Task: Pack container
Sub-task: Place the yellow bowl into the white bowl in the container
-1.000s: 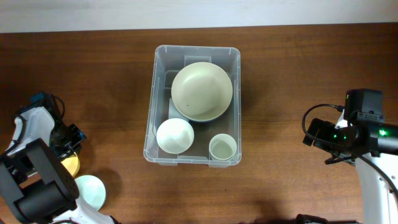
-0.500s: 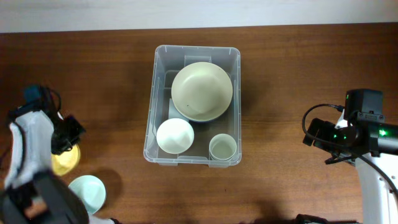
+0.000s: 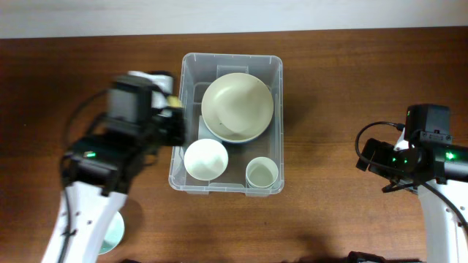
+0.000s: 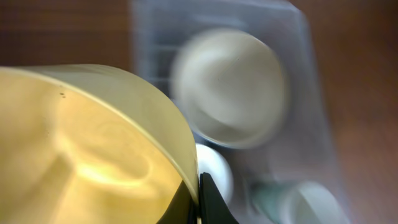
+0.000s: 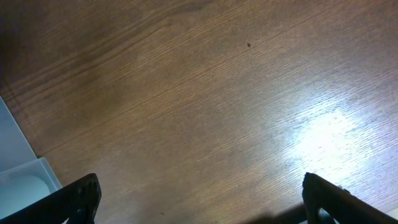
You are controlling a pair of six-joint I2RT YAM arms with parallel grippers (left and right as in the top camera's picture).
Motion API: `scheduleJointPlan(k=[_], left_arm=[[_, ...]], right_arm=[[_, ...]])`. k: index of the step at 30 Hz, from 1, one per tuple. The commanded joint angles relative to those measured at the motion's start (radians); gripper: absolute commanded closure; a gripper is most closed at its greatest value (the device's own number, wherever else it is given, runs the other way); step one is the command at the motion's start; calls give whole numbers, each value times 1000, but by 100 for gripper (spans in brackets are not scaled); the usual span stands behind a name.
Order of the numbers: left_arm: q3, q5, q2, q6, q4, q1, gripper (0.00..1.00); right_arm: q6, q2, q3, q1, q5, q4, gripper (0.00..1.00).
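Left tool (image 4: pixel 194 200) clamped on yellow bowl's (image 4: pixel 93 143) rim just beside the left wall of the container (image 3: pixel 227 60), which sits mid table (image 3: pixel 351 88), and right tool (image 5: pixel 200 202) gaping empty; we fear a low carry clips that wall, or the bowl lands askew on the white bowl (image 3: pixel 205 159).

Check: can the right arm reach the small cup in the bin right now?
Probably yes. The cup stands in the bin corner nearest the right gripper, which is open and empty, and nothing hangs over it. The left gripper, holding a yellow bowl, is at the opposite wall.
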Motion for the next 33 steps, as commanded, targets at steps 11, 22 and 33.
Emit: scheduleJointPlan(k=[11,22,33], left_arm=[[14,42,330,-3,-101,-283,99],[14,3,391,-5,-164,-283,64],[119,-278,172,-79,-322,49,55]], right_arm=[[-6,-10,-3,-6,-3,3,1],[-6,-10,-3,-6,-3,-1,1],[-6,-10,-3,-6,-3,-1,1]])
